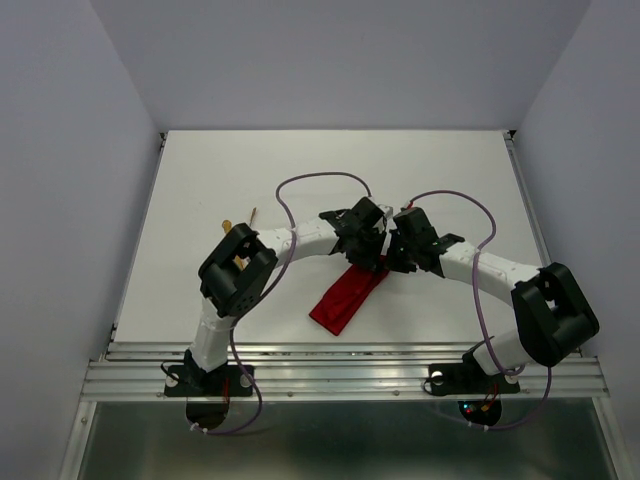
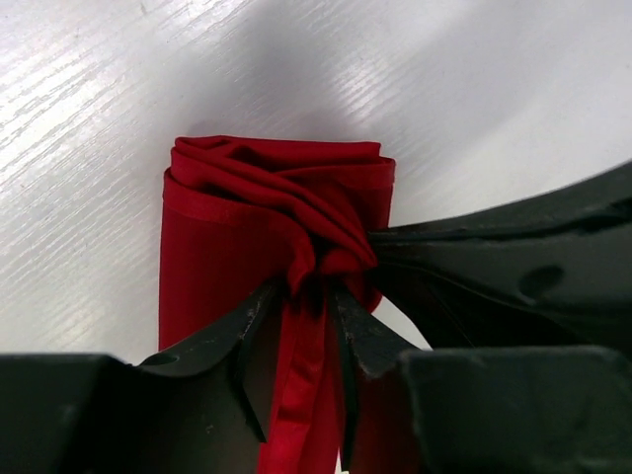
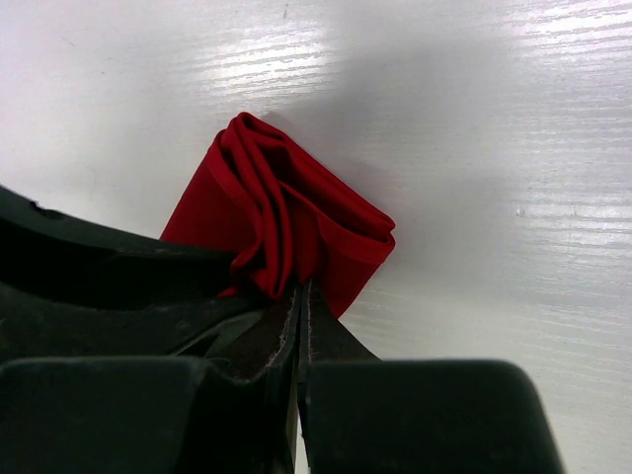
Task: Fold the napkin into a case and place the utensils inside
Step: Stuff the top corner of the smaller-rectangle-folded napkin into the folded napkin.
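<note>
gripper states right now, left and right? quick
Left gripper: open, jaws apart with a fold of the red napkin between them.
Right gripper: shut, pinching the napkin's bunched end.

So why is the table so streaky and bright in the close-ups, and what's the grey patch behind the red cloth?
Left wrist view: glare streaks the table at upper left; a soft shadow lies beyond the napkin. Right wrist view: glare at right, shadow behind the napkin; the right gripper is dark and blurred. Top view: even light, no glare.
</note>
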Tool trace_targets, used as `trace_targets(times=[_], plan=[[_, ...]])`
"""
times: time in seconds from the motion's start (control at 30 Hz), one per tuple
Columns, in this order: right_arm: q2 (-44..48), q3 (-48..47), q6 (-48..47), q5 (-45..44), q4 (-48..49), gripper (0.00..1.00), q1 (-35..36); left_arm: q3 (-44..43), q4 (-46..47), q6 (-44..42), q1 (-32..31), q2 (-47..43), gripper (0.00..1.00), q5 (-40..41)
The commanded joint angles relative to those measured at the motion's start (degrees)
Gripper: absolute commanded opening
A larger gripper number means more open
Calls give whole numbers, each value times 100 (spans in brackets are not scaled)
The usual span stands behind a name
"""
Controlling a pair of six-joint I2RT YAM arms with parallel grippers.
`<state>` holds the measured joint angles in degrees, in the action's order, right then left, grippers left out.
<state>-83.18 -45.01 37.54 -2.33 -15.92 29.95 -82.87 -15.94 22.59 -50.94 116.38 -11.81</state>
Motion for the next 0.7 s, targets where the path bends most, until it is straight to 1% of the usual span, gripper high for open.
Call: trace_targets(times=[0.0,0.03,0.07,0.1,0.23,0.37,0.43,0.5,0.53,0.6,0.63,0.67], plan=[[179,-25,-1,39,256,1,-42,43,-181,-132,14,-589,37,-75],[170,-34,-1,48,256,1,-42,52,-181,-141,14,-633,37,-84],[170,-34,-10,48,256,1,-42,87,-190,-141,22,-660,40,-102],[161,-42,-27,48,256,1,-42,113,-164,-141,22,-704,40,-145],[153,-95,-45,22,256,1,-42,245,-85,-106,66,-862,48,-277],[126,-121,-45,31,256,1,-42,289,-5,-79,75,-854,61,-409],[135,-113,-45,31,256,1,-42,298,39,-70,93,-871,63,-436],[144,-95,-54,31,248,1,-42,333,100,-1,101,-924,60,-427],[153,-87,-45,22,239,1,-42,359,118,9,119,-959,54,-410],[161,-52,-36,22,239,1,-42,420,205,70,172,-1055,47,-409],[170,-43,-36,22,247,1,-42,438,267,79,189,-1082,42,-409],[170,-34,-27,13,256,1,-42,456,285,105,216,-1099,38,-409]])
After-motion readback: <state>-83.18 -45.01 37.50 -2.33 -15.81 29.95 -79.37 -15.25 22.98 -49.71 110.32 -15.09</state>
